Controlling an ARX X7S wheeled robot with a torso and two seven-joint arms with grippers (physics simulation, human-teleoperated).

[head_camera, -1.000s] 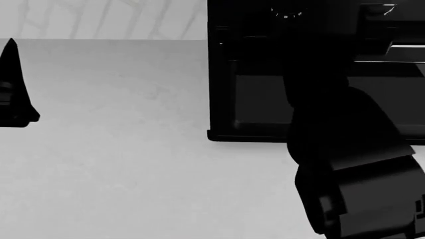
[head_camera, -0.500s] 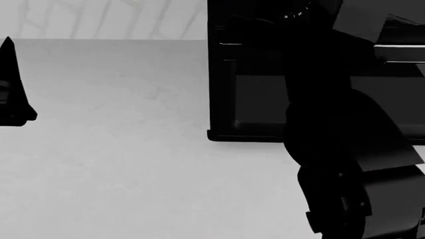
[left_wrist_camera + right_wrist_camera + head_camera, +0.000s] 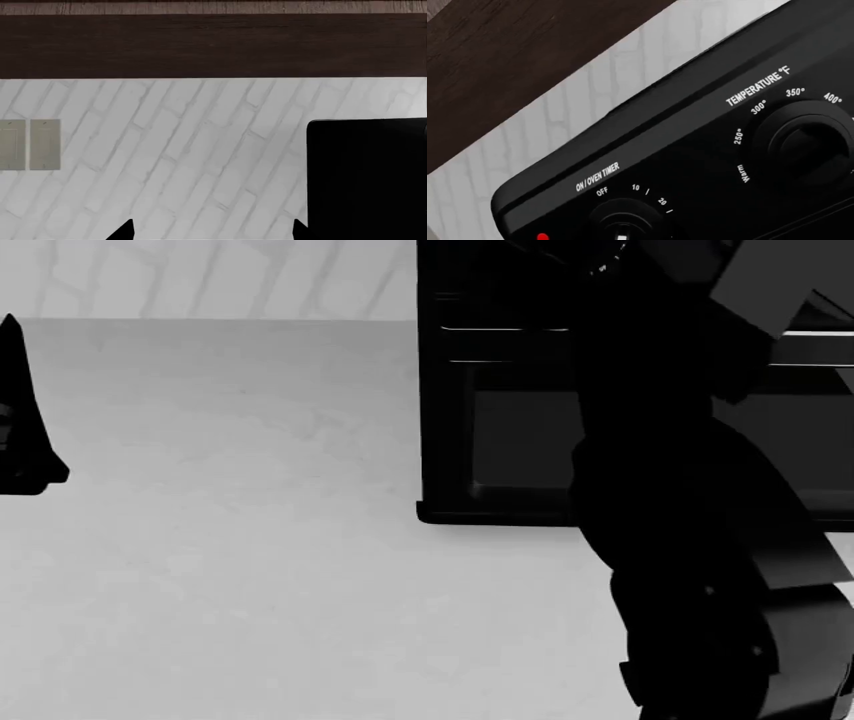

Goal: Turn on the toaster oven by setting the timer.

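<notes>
The black toaster oven [image 3: 507,420] stands on the counter at the right of the head view. My right arm [image 3: 694,540] reaches up in front of its dark door, and its gripper is lost in black near the top edge. The right wrist view looks closely at the oven's control panel [image 3: 694,165]. It shows the ON/OVEN TIMER dial [image 3: 624,220] with OFF, 10 and 20 marks, a red lamp [image 3: 542,237], and the temperature dial [image 3: 807,145]. No right fingers show there. My left gripper [image 3: 16,410] is open and empty at the far left, with fingertips [image 3: 123,231] wide apart.
A pale grey countertop [image 3: 267,540] spreads to the left of the oven. A white brick-tiled wall [image 3: 187,150] stands behind, with two wall plates [image 3: 30,144] and a dark wood cabinet [image 3: 200,45] above. The oven's black side [image 3: 367,180] shows in the left wrist view.
My right arm has risen and reached further up the oven's front toward the top panel. My left gripper has drifted slightly to the left.
</notes>
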